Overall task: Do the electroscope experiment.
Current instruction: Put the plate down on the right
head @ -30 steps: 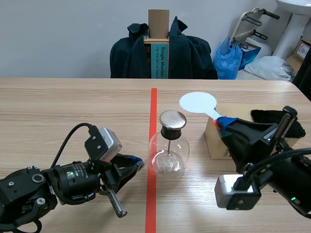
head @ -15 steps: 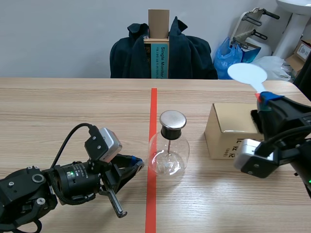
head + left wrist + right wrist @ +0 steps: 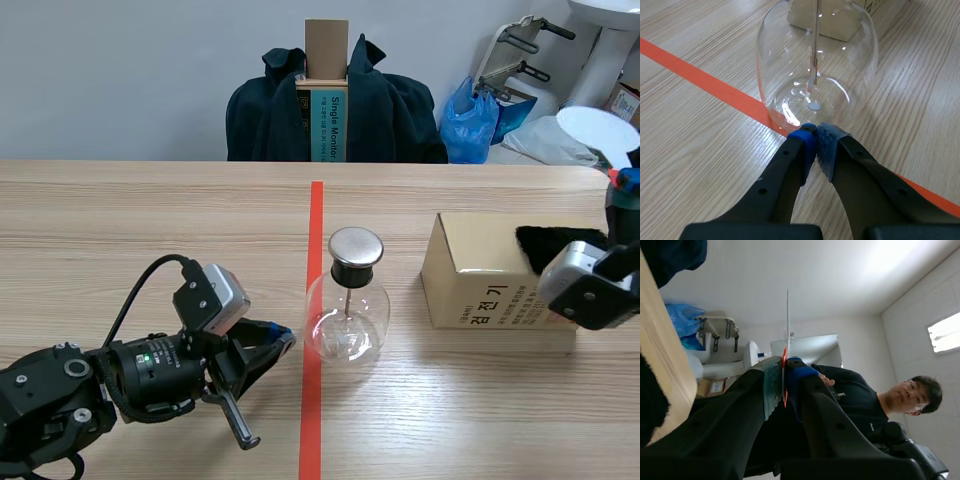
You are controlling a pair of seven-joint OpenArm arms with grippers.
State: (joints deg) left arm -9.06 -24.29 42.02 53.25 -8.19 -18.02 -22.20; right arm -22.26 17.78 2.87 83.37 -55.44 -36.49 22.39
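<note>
Left pincer (image 3: 283, 337) lies low on the table (image 3: 120, 220). Its fingers are pressed together with nothing between them, and the tips sit just beside the base of the glass electroscope (image 3: 347, 318). The electroscope stands on the red tape line (image 3: 316, 215) and has a metal cap (image 3: 356, 247) on top. At the right edge, the right pincer (image 3: 622, 183) is raised and clamped on the handle of a white paddle (image 3: 597, 129). It is to the right of a cardboard box (image 3: 480, 270) that has black fur (image 3: 560, 245) lying on it.

From the left wrist, the blue pads (image 3: 805, 145) meet at the foot of the bulb; I cannot tell whether they touch it. A thin rod (image 3: 816, 45) hangs inside the glass.

From the right wrist, the fingers squeeze the paddle, which shows edge-on as a thin blade rising ahead of them. A person (image 3: 855, 400) in a dark top is beyond.
</note>
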